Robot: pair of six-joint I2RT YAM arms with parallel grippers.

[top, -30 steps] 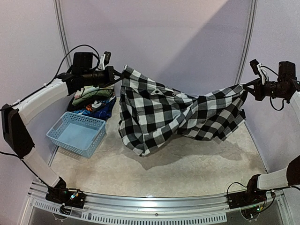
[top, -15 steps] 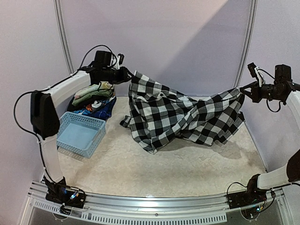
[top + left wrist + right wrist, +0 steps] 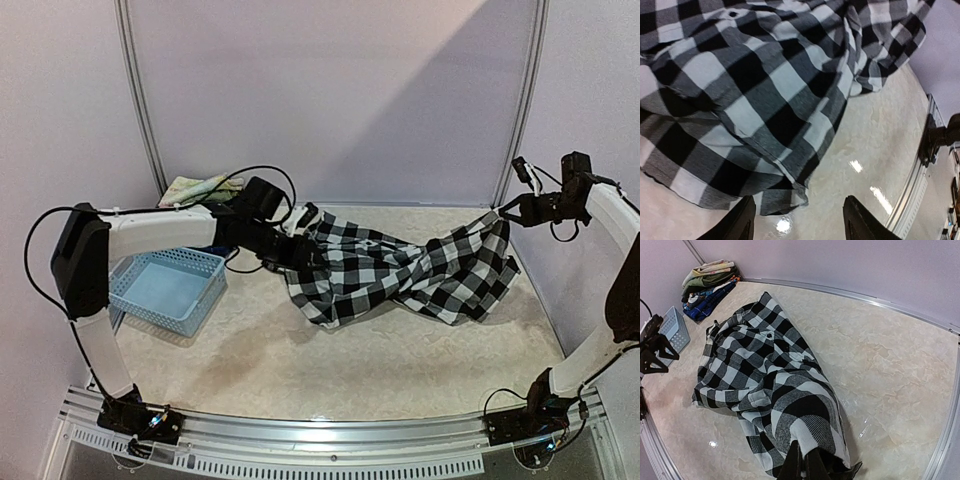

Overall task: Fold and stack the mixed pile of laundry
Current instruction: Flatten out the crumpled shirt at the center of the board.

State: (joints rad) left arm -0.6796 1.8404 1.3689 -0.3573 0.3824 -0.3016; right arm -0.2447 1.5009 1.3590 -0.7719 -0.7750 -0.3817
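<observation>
Black-and-white checked shirt sags across the bench; left tool gapes apart at its hem, right tool is clamped on one raised corner.

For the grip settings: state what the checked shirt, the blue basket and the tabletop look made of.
Checked shirt: soft woven fabric, matte, probably cotton; it drapes and creases.
Blue basket: rigid perforated plastic, moulded grid walls.
Tabletop: hard glossy marble-patterned sheet, perhaps laminate; lamps glint.

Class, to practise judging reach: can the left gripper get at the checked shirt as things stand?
Probably yes: the left gripper is open, and the checked shirt lies just ahead of its fingers with nothing between.
</observation>
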